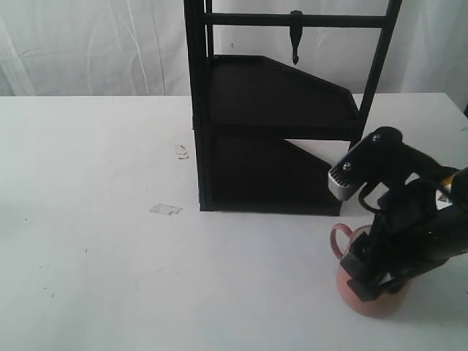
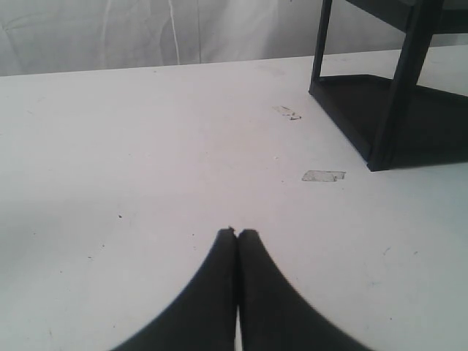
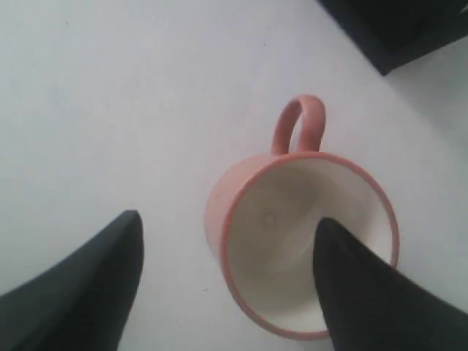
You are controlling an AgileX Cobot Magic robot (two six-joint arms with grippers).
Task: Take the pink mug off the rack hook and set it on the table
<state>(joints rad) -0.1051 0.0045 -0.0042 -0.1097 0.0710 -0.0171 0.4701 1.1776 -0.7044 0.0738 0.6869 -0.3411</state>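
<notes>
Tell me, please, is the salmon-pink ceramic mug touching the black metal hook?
Apart: the exterior view shows the hook bare, the mug on the white table.

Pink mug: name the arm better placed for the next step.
Right. The right tool is open above the pink mug, clear of it; it likely needs to lift away. The left tool is shut over the table, no mug in its view.

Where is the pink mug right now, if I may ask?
The pink mug sits on the table, lower right in the exterior view, before the rack, under the right hand.
</notes>
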